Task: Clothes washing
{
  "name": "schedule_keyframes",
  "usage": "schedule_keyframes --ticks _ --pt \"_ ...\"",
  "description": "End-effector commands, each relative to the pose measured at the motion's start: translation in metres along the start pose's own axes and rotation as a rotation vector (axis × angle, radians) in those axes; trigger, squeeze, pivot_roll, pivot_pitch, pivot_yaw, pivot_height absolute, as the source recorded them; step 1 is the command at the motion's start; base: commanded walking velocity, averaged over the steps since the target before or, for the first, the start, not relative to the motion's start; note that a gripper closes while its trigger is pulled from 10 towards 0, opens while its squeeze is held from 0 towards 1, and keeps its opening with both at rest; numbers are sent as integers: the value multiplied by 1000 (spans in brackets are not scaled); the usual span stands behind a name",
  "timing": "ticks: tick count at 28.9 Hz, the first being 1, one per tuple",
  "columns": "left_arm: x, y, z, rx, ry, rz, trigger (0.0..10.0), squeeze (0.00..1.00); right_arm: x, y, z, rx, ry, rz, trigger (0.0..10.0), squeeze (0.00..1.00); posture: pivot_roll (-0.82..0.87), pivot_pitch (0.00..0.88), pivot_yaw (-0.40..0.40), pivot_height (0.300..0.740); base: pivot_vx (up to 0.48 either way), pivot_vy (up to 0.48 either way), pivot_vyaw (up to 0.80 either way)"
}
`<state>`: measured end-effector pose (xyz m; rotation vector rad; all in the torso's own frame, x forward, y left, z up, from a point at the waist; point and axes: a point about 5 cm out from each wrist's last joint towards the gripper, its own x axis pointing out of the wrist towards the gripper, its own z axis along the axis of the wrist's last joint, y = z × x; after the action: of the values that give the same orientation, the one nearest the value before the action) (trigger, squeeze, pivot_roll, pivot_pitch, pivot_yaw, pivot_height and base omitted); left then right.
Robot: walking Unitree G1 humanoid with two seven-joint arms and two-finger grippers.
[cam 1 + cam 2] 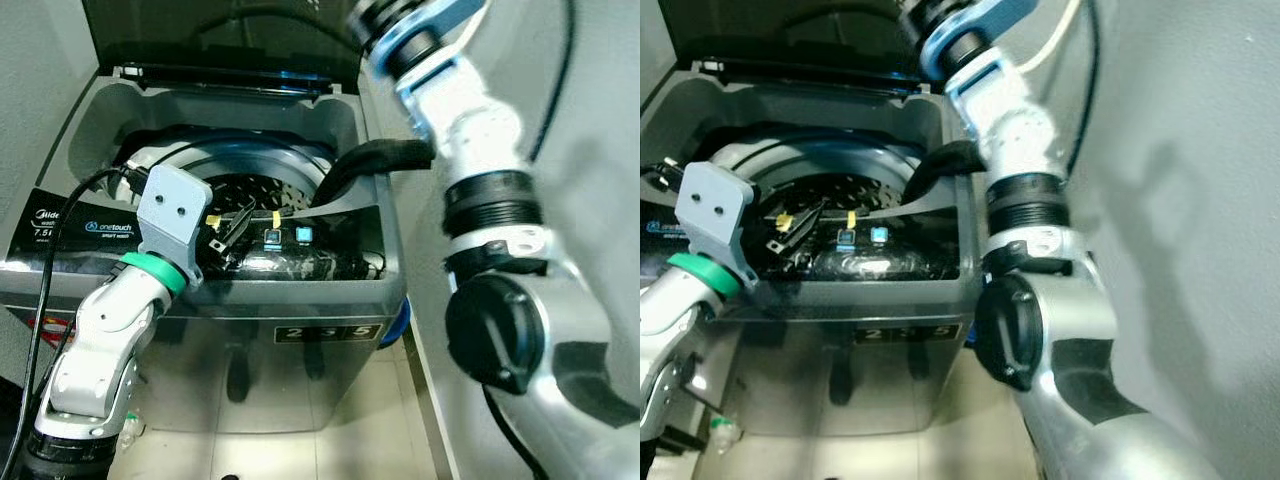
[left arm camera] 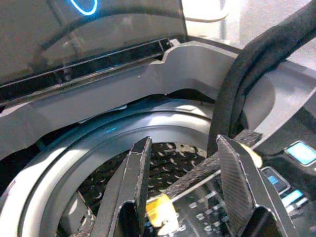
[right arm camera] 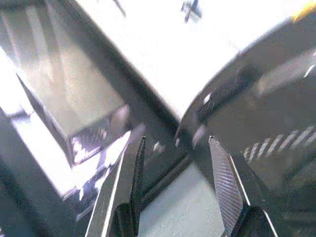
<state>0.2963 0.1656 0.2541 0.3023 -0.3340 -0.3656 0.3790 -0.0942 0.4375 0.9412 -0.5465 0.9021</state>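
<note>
A grey top-loading washing machine [image 1: 300,285] stands before me with its dark lid [image 1: 220,40] raised. Inside is the perforated metal drum [image 1: 250,190]. A dark garment [image 1: 365,160] hangs over the right rim of the opening, and a thin strip of it runs down into the tub. My left gripper [image 1: 232,228] reaches over the front rim into the opening. In the left wrist view its fingers [image 2: 140,163] stand open, with the dark strip [image 2: 247,74] passing between them. My right arm [image 1: 470,130] is raised high on the right. The right gripper [image 3: 175,143] is open and holds nothing.
The control panel [image 1: 80,230] lies along the machine's front edge. A black cable [image 1: 50,260] loops down the left side by my left arm. A grey wall [image 1: 600,150] stands close on the right. Pale tiled floor [image 1: 330,450] lies in front of the machine.
</note>
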Motion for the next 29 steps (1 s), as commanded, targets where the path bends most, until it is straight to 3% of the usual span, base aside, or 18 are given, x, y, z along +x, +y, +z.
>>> schedule_keyframes --ticks 1,2,3,6,7,9,12,14,18,21,22,23,25,26,27,29 --pt "0 -2 0 -6 -5 -8 10000 0 -11 -17 7 -97 -3 -84 10000 0 126 130 -19 740 0 0 0" --pt "1 -2 0 -6 -6 -11 10000 0 -17 -28 8 -150 12 -151 10000 0 126 130 -19 740 0 0 0" --pt "1 -2 0 -6 -6 -11 10000 0 -17 -28 8 -150 12 -151 10000 0 126 130 -19 740 0 0 0" --pt "3 -2 1 -3 -9 -18 10000 0 -46 -65 2 -397 129 -371 10000 0 128 126 -6 740 0 0 0" --pt "3 -2 1 -3 -9 -18 10000 0 -46 -65 2 -397 129 -371 10000 0 128 126 -6 740 0 0 0" --pt "3 -2 1 0 -10 -21 10000 0 -69 -84 -9 -502 232 -471 10000 0 131 123 -1 740 0 0 0" --pt "3 -2 1 1 -10 -22 10000 0 -74 -88 -12 -518 259 -491 10000 0 131 123 -1 740 0 0 0" --pt "4 -2 1 5 -6 -27 10000 0 -90 -96 -29 -534 331 -513 10000 0 135 117 6 740 0 0 0" --pt "5 -3 0 0 -2 -27 10000 0 -102 -102 -36 -552 336 -551 10000 0 138 112 7 740 0 0 0" --pt "7 0 -7 6 53 25 10000 0 -115 -110 -35 -590 335 -616 10000 0 142 106 5 740 0 0 0" --pt "10 4 -12 21 98 83 10000 0 -128 -115 -36 -638 337 -654 10000 0 148 85 12 740 0 0 0" --pt "10 4 -12 21 98 83 10000 0 -128 -115 -36 -638 337 -654 10000 0 148 85 12 740 0 0 0" --pt "17 13 -21 -143 147 278 10000 0 -174 -129 -34 -774 320 -800 10000 0 148 85 12 740 0 0 0" --pt "17 13 -21 -143 147 278 10000 0 -174 -129 -34 -774 320 -800 10000 0 148 85 12 740 0 0 0" --pt "17 9 -34 -212 178 327 10000 0 -202 -136 -37 -821 310 -899 10000 0 135 59 -5 740 0 0 0" --pt "15 -2 -51 -294 198 345 10000 0 -239 -143 -47 -882 324 -1023 10000 0 111 53 -3 740 0 0 0"
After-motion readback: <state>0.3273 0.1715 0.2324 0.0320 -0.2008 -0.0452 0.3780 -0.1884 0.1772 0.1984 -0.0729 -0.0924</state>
